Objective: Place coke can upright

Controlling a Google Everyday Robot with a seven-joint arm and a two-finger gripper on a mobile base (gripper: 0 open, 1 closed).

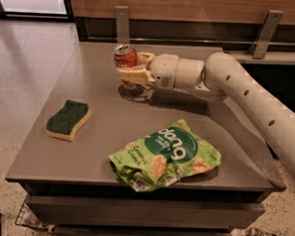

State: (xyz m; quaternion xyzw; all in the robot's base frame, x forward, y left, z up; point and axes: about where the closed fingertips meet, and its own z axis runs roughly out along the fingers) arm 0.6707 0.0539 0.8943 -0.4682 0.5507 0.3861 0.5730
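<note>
Nearest, bag (165,153) lies at the surface's (104,95) front edge, with sponge (68,120) to its left. Farther back, gripper (132,67) has its jaws clamped on the can (125,56). Can is roughly upright, tab end up, apparently just off the surface.

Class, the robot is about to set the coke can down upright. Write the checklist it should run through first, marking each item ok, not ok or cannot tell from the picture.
1. The hand holds the coke can: ok, with a finger on either side of it.
2. Can upright, pull-tab end on top: ok, at most a slight tilt.
3. Can base resting on the table: not ok; it looks raised, with its shadow below.
4. Green sponge and snack bag away from the spot under the can: ok, both lie nearer the front.
5. Grip firm enough: cannot tell.
</note>
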